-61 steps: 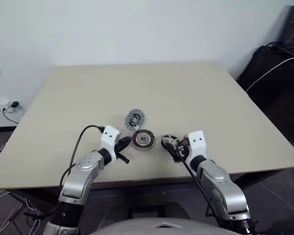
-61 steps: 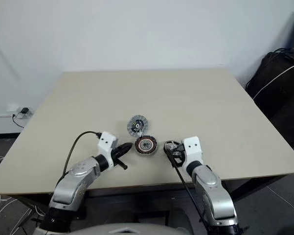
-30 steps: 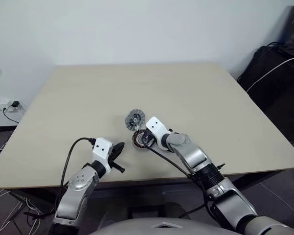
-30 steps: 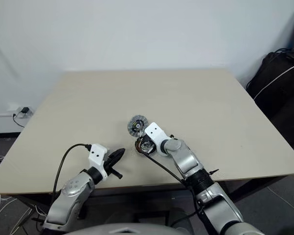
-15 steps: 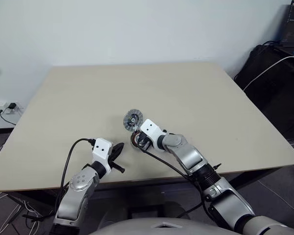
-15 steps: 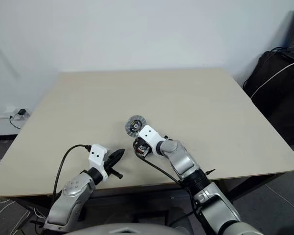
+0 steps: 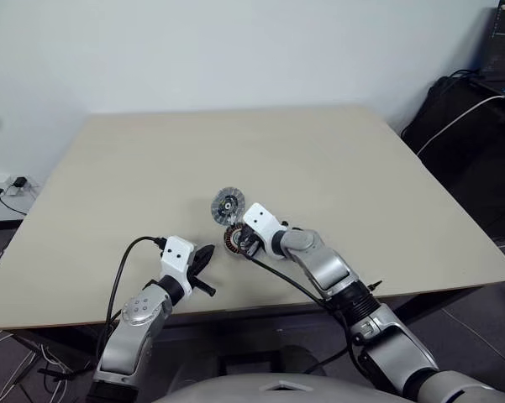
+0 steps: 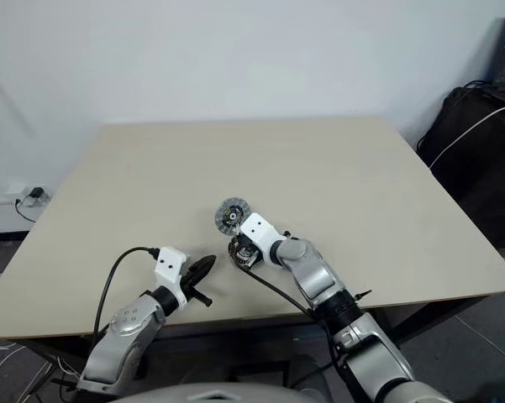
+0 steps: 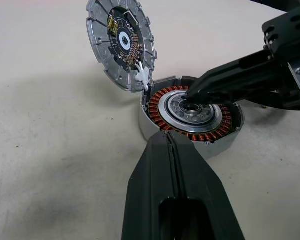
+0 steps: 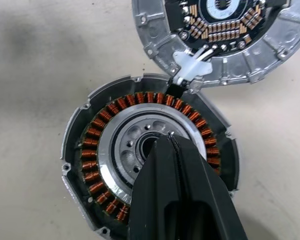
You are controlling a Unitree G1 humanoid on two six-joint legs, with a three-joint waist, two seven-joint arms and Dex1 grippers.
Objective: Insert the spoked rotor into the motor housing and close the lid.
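Since 2 seconds ago the right claw (image 10: pixel 172 142) swung over the housing (image 9: pixel 189 114), fingers together at its hub. The spoked rotor seems seated inside. The left claw (image 9: pixel 165 140), closed, waits nearby. The lid (image 9: pixel 121 42) looks stiff, light; grip its rim.

This looks like a lab or office test room. A plain beige table (image 7: pixel 319 159) stands against a bare white wall (image 7: pixel 235 50). To the left of the table, low on the wall, a power socket (image 7: pixel 21 180) has a plug and cables (image 7: pixel 4 197) trailing down. To the right of the table sits a black bag (image 7: pixel 462 109) with a white cable (image 7: pixel 454 122) draped over it.
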